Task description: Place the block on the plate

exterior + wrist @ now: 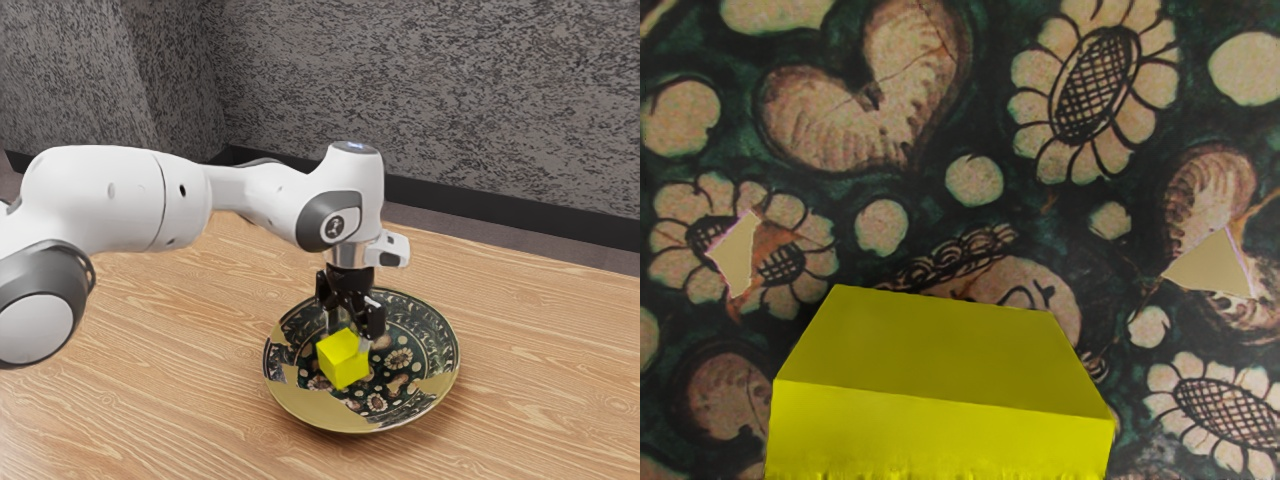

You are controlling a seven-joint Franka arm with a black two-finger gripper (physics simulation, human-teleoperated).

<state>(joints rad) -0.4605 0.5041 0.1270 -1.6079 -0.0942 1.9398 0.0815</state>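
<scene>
Yellow block (343,360), on or just above floral-patterned plate (320,410)

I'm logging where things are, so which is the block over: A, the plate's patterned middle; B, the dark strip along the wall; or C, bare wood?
A: both views show the block against the plate's painted flowers.

Your wood-grained table (540,400) carries a flower-patterned plate (310,408), right of the exterior view's middle, near of the far edge.

Passage from exterior view's right, above plate (436,384); arm (115,200) blocks opposite side.
</scene>
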